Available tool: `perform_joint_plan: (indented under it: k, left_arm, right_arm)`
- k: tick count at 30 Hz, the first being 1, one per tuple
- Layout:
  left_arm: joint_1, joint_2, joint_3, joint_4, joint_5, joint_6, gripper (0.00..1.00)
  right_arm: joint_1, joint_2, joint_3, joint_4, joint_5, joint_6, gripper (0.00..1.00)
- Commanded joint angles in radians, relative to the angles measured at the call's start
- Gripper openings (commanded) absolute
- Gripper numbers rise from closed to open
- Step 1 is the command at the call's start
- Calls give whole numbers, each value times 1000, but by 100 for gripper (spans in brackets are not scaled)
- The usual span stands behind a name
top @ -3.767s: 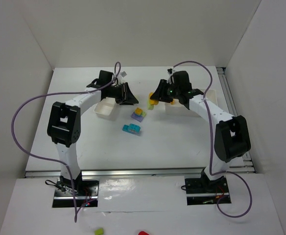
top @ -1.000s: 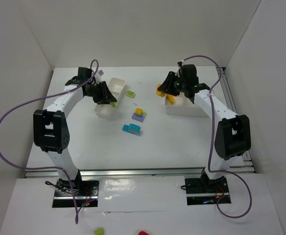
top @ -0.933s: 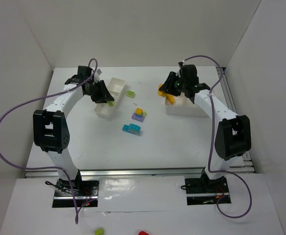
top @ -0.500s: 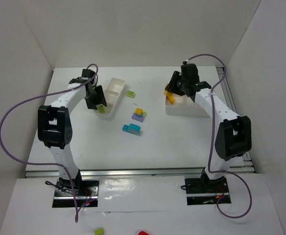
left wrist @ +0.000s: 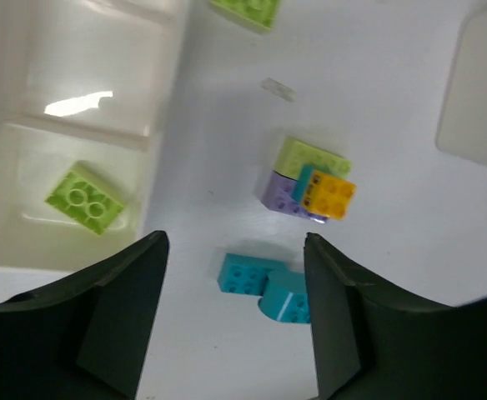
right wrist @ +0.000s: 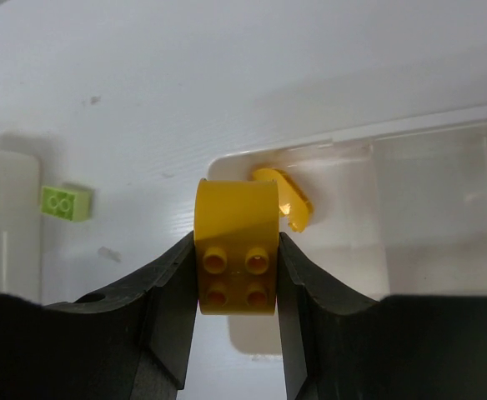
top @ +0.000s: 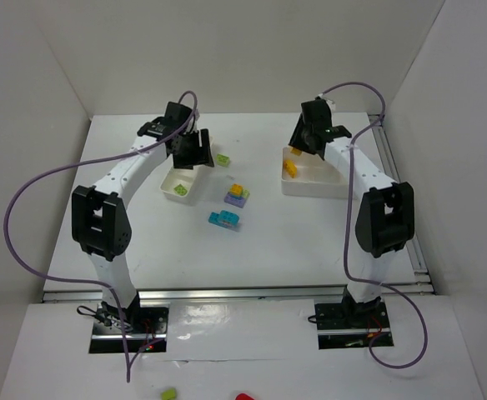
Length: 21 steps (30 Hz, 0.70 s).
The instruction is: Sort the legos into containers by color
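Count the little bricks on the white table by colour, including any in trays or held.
Green bricks: 3
Yellow-orange bricks: 3, one in the right tool
Purple brick: 1
Cyan bricks: 2, plus an unclear cyan sliver beside the purple one
Total: 9, maybe 10

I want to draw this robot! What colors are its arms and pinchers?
The left arm and right arm are white tubes with chunky black joints. A thin purple cable loops from each one. The left gripper and right gripper are black, each with two flat fingers.
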Motion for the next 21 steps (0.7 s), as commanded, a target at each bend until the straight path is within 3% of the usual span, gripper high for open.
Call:
perform_joint_plan:
  k: [1, 2, 5, 7, 12, 17, 21]
  left_arm:
    - [-33, -36, 54, -25, 44, 30, 80]
    - [-48, -23, 54, -25, 44, 30, 85]
    - [-59, -3, 65, -43, 53, 40, 89]
    - [-70, -3, 65, -43, 53, 40, 89]
    - [-102, 76, 124, -56, 13, 6, 80]
    - [-111, 176, 180, -65, 13, -86, 75]
    - [-111, 259, 226, -53, -121, -271, 69]
  right_arm:
    - [3, 66, 69, -53, 85, 8, 46]
    - [3, 89, 79, -53, 85, -1, 48]
    - [14, 101, 79, -76, 129, -1, 86]
    - [24, 101, 93, -103, 157, -12, 100]
    - [58, 12, 49, -47, 175, -50, 98]
    - [119, -80, -51, 87, 91, -128, 94]
    - [144, -57, -33, 76, 80, -149, 94]
